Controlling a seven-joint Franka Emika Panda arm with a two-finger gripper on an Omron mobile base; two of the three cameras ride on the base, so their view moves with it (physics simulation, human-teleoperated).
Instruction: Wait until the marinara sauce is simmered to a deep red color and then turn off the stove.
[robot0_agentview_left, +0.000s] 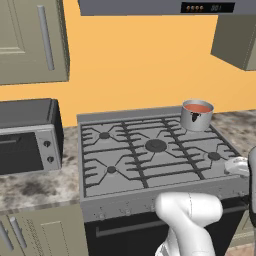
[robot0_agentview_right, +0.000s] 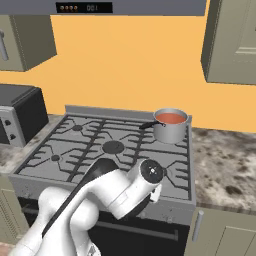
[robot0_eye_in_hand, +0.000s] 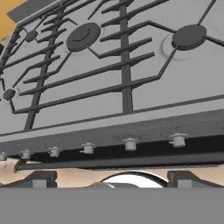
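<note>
- One pan of sauce sits on the stove's back right burner, its surface orange-red rather than deep red.
- By that colour, I judge the waiting step is in hand: the sauce needs more simmering before I touch anything.
- At least six knobs run along the stove's front edge, and my hand points at that row from just in front, close to it.
- My fingertips stand wide apart, touching nothing and holding nothing.
- Next move, as I judge it: pick the knob that feeds the back right burner, close on it and turn it. I cannot tell which knob that is.
- Beside the stove, a toaster oven stands on the speckled surface, well apart from the pan.
</note>
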